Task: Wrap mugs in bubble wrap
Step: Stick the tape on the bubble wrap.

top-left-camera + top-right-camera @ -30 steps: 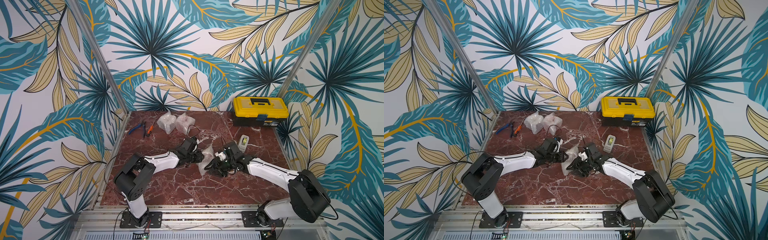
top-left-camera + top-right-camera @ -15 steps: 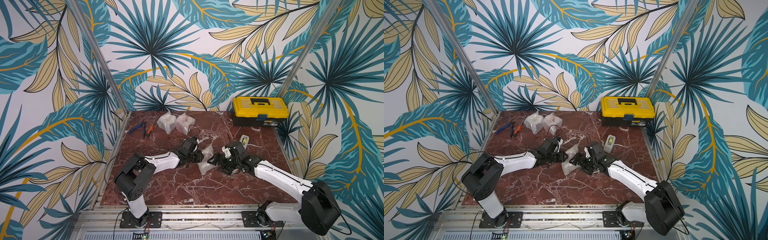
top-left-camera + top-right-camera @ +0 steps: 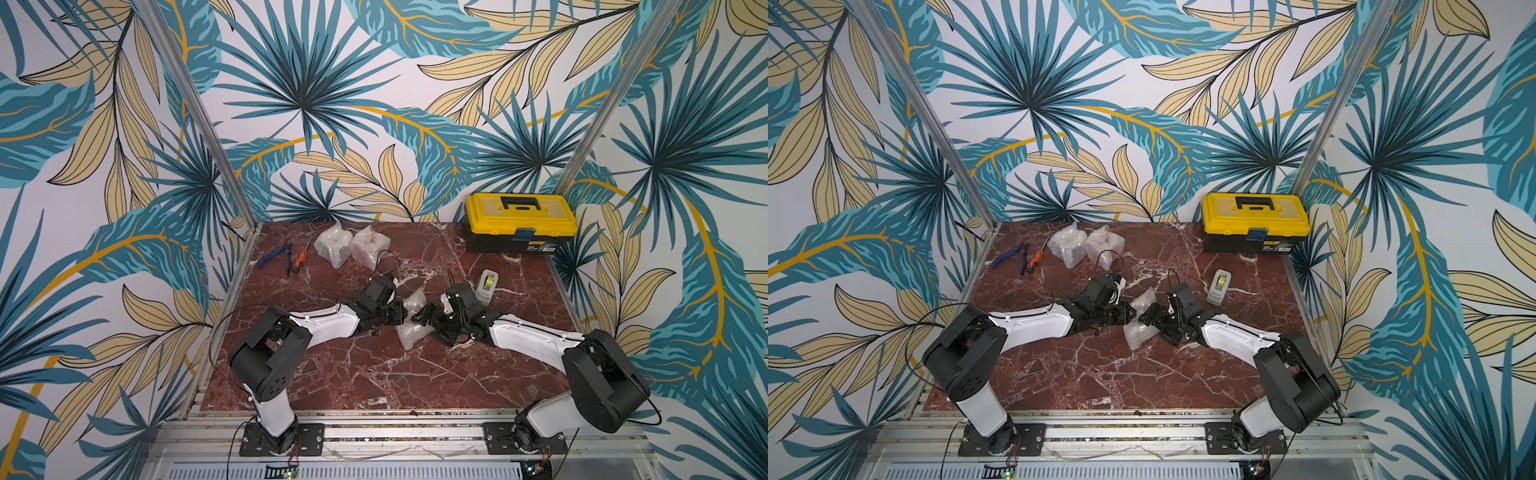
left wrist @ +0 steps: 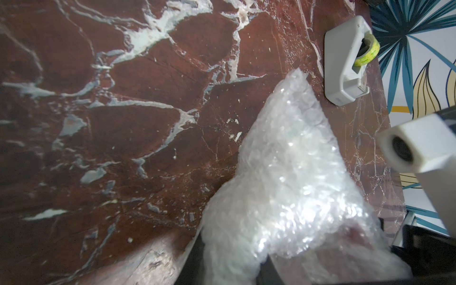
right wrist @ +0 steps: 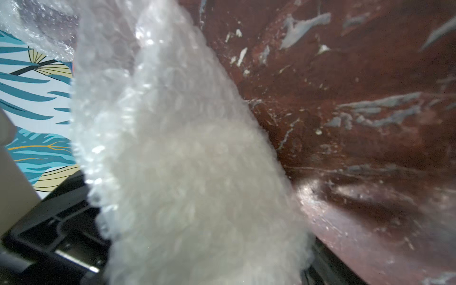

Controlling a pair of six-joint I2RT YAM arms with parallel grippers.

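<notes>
Since the earlier frames the right arm has been swinging its elbow back in from the table's side. Its right gripper (image 3: 423, 318) is shifting against the bubble wrap (image 3: 411, 334), and the left arm is holding its place. We are seeing the left gripper (image 3: 400, 318) pinching the wrap in nearly closed jaws, with film bunching out beyond them in the left wrist view. The right gripper's jaws are spread wide, and wrap is filling its wrist view. The mug is lying hidden inside this wrap at mid-table (image 3: 332, 374), between the two grippers.

We are judging the risks as follows. The loose corners are likely to spring open, since nothing is taping them. A one-sided pinch on slippery film may also be letting the mug slide or roll out. The tape dispenser (image 3: 486, 284) is standing just beside the right wrist, where a sweep could knock it. Two wrapped bundles (image 3: 332, 249), the pliers (image 3: 272, 257), the screwdriver (image 3: 300, 259) and the yellow toolbox (image 3: 521, 222) are lying well apart at the back and obstructing nothing.
</notes>
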